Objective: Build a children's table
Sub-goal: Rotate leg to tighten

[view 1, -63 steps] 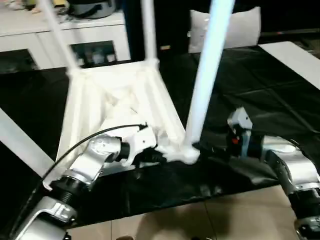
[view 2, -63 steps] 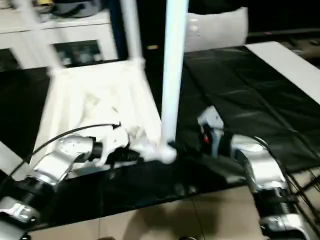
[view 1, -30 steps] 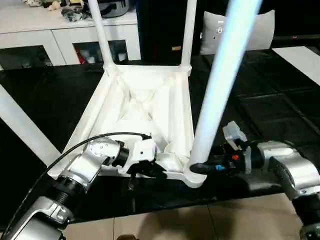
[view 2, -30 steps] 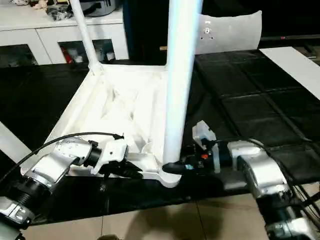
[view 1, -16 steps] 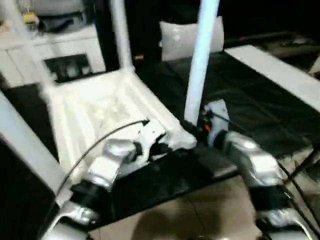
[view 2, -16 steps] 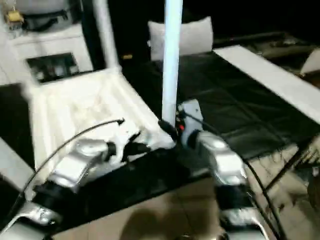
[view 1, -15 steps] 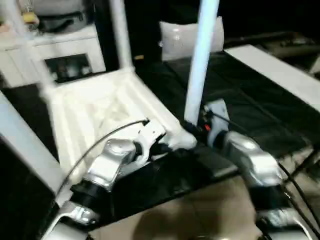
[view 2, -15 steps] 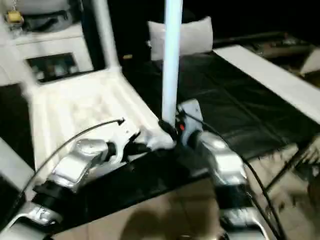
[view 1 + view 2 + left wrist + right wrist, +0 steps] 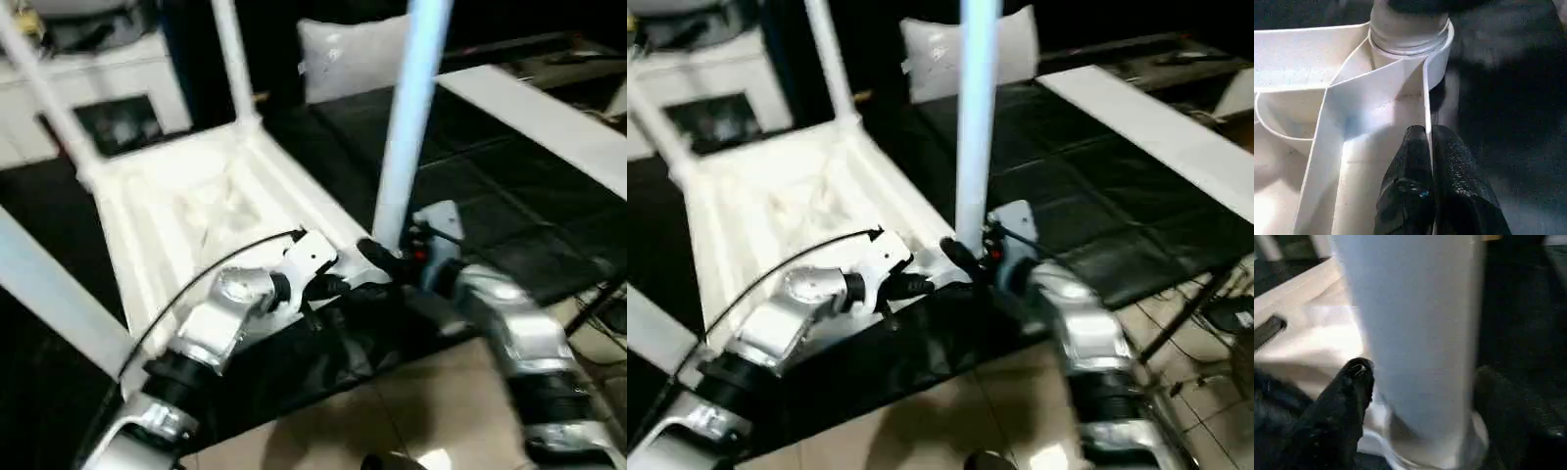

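The white tabletop [image 9: 206, 211] lies upside down on a counter [image 9: 509, 196] covered in black sheeting, its ribbed, cross-braced underside facing up. It sits toward the robot's left half of the counter, with one corner right at the near edge between the two arms.

The left claw [image 9: 1428, 147] is clamped on the thin upright rim of the tabletop beside that near corner; in the wrist view its two black fingers [image 9: 1413, 161] sit pressed on either side of the rim, just short of the round corner socket [image 9: 1410, 36].

A long white leg [image 9: 407, 108] stands upright in that socket, rising out of the top of the picture. The right claw [image 9: 1422, 401] has it near the base: one black finger shows on each side of the leg, just above the socket. Whether the fingers press on the leg or merely bracket it I cannot tell. From the head view the right claw [image 9: 965, 257] reaches in from the robot's right, close to the left one.

Two more legs stand at the far corners, a far leg [image 9: 233, 64] to the right and another leg [image 9: 44, 93] to the left. A fourth leg [image 9: 54, 304] crosses the near left of the view.

Beyond the counter there is a white cabinet [image 9: 108, 93] with glass doors and a pale cushion [image 9: 348, 54].
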`<state>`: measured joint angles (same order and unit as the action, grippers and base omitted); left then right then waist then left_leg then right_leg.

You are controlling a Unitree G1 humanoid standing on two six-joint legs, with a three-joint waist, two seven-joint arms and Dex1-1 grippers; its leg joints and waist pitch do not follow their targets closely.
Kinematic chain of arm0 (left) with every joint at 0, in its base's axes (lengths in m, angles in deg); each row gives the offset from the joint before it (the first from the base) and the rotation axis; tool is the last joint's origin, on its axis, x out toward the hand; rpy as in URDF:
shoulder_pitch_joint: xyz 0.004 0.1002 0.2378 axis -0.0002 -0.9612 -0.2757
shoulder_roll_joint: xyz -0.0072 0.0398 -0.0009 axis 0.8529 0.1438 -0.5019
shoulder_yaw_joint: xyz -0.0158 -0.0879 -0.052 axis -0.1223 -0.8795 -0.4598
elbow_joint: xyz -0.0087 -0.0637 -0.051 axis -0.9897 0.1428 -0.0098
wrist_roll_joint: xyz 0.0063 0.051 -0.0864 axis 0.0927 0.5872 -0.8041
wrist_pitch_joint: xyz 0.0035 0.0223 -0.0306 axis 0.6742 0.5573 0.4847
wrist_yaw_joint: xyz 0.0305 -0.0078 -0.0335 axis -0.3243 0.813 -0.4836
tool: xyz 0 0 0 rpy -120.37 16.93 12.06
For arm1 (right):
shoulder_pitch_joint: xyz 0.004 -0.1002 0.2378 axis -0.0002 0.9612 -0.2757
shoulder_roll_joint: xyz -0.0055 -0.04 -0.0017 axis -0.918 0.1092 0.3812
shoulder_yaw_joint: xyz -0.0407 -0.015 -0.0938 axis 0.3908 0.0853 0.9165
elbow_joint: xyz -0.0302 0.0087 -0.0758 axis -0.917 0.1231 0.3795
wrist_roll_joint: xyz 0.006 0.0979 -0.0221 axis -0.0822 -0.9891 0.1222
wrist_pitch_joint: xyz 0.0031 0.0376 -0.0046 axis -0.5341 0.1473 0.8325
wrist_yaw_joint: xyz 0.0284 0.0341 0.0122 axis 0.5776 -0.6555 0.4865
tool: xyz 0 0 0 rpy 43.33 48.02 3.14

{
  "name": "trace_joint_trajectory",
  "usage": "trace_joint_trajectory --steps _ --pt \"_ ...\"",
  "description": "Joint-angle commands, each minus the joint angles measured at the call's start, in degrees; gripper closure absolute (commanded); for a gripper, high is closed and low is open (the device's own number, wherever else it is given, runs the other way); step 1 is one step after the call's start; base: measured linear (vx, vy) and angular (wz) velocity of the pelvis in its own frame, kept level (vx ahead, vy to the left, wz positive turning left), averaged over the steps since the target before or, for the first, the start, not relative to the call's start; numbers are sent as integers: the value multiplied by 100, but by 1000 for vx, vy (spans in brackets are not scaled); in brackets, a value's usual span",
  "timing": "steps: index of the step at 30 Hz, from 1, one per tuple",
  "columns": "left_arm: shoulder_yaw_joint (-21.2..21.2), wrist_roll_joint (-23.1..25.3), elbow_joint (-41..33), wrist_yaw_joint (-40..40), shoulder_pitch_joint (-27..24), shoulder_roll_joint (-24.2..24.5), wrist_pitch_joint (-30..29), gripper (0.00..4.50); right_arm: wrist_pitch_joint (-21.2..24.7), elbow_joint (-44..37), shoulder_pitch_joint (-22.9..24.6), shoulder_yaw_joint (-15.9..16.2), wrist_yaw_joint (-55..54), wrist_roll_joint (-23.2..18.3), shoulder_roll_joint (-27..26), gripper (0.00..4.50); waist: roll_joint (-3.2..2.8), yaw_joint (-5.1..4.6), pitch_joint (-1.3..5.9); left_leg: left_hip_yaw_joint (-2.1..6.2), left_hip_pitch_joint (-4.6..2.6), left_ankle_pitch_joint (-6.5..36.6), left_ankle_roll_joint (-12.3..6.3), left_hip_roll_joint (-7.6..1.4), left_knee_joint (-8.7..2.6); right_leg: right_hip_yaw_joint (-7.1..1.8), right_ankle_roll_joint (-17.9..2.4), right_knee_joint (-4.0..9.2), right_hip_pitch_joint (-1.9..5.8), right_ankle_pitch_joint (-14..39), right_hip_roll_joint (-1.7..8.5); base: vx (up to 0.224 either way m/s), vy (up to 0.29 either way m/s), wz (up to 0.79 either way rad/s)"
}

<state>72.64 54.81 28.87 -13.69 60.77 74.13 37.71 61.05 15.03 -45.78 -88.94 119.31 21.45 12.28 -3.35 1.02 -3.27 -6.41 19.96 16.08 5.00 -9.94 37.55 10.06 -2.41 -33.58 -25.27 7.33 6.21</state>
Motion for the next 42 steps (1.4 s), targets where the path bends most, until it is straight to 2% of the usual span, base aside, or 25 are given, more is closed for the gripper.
trace_joint_trajectory --steps 1,4,6,7,8,11,12,15,17,18,20,22,24,28,37,38,42 --pt "-16 -40 -109 -324 131 160 338 450 -95 -165 16 29 455 -101 156 58 78 81 546 -6 117 -1088 -955 -201 -377 -333 -533 281 515 1312 249 0 0 0" --pt "156 -103 -97 -904 97 510 669 450 -106 -251 85 97 1101 -182 595 35 80 195 530 -31 101 -1125 -1152 -227 -378 -361 -838 259 507 1206 285 0 0 0" --pt "197 -116 -79 -1056 97 596 747 450 -137 -248 87 117 1252 -203 696 14 95 245 526 -51 99 -1052 -1148 -225 -382 -372 -851 271 514 1319 302 0 0 0" --pt "236 -129 -50 -1255 93 689 916 450 -170 -237 86 164 1407 -197 815 6 98 305 519 -57 99 -1013 -1103 -227 -389 -372 -830 295 512 1460 311 0 0 0" --pt "262 -145 -34 -1391 90 750 1003 450 -196 -238 91 209 1537 -202 902 6 105 309 507 -61 116 -973 -1075 -227 -396 -374 -798 303 522 1530 314 0 0 0" --pt "350 -163 14 -1751 90 921 1264 450 -311 -247 108 359 1908 -183 1132 6 110 384 490 -79 88 -699 -925 -227 -419 -373 -630 369 509 1954 316 0 0 0" --pt "479 -161 25 -2104 96 1088 1438 450 -335 -304 143 444 2403 -306 1275 21 120 428 492 -89 74 -581 -886 -222 -427 -367 -574 390 509 2082 312 0 0 0" --pt "627 -228 -30 -2597 69 1255 1679 450 -445 -294 137 543 2849 -363 1367 40 97 461 476 -97 49 -383 -812 -262 -450 -369 -553 419 483 2217 312 0 0 0" --pt "678 -277 -53 -2804 62 1296 1776 450 -441 -278 125 613 3055 -408 1413 53 98 488 477 -97 54 -333 -763 -273 -460 -373 -577 409 491 2197 314 0 0 0" --pt "714 -306 -72 -2923 63 1304 1839 450 -446 -278 121 695 3207 -437 1456 77 109 517 481 -100 37 -315 -743 -283 -464 -381 -597 402 482 2181 317 0 0 0" --pt "753 -323 -86 -3000 71 1301 1901 450 -476 -281 120 785 3338 -441 1490 84 119 558 481 -111 28 -282 -730 -289 -469 -393 -632 401 473 2161 313 0 0 0" --pt "766 -326 -88 -3014 75 1299 1922 450 -489 -281 119 810 3374 -433 1494 111 120 563 481 -105 67 -280 -711 -291 -476 -391 -624 385 499 2156 320 0 0 0" --pt "776 -285 -22 -2984 103 1264 2010 450 -461 -282 112 909 3538 -422 1505 127 148 552 483 -105 96 -280 -667 -269 -476 -382 -522 398 523 2240 321 0 0 0" --pt "744 -252 50 -2949 119 1225 2064 450 -380 -302 104 918 3670 -508 1471 165 166 552 489 -110 101 -318 -651 -255 -474 -373 -417 417 524 2333 315 0 0 0" --pt "756 -265 113 -2983 115 1222 2134 450 -440 -212 62 991 3725 -584 1259 230 157 553 490 -106 111 -281 -585 -246 -479 -352 -289 443 520 2455 309 0 0 0" --pt "755 -264 115 -2983 116 1221 2135 450 -458 -201 59 1002 3720 -574 1245 247 157 553 488 -105 114 -282 -581 -246 -481 -351 -288 441 520 2455 309 0 0 0" --pt "758 -252 135 -2992 119 1219 2155 450 -516 -128 25 1074 3699 -523 1135 258 150 535 483 -107 122 -210 -551 -238 -484 -338 -238 463 525 2525 307 0 0 0"
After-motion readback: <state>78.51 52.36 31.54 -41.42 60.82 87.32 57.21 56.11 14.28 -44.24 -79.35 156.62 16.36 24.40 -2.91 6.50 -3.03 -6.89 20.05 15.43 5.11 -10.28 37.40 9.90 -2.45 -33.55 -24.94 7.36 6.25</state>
